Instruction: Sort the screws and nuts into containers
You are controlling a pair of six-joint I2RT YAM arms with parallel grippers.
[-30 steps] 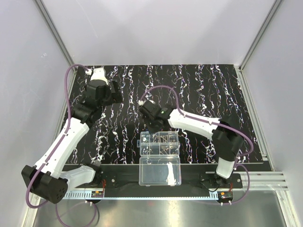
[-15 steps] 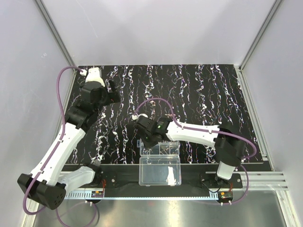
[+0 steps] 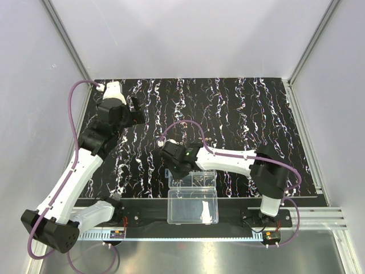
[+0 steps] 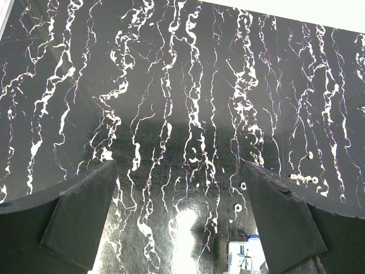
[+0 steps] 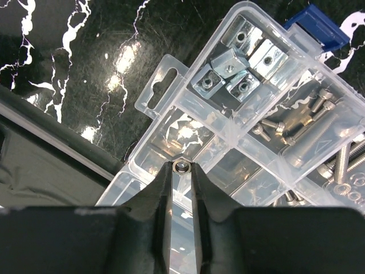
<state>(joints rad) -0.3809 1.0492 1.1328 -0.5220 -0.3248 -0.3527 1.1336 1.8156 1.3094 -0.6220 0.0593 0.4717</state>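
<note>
Left end effector (image 4: 179, 171) spread wide; right end effector (image 5: 181, 174) pinching nut (image 5: 181, 167).

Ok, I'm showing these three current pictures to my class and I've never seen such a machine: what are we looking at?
Two white-and-black robot arms work over a black mat streaked white. One picture looks down from above; the others come from a camera on each wrist. The left hand is open above the mat. The right hand pinches a tiny round silvery nut over a clear plastic divided box holding square nuts and slim metal screws.
</note>
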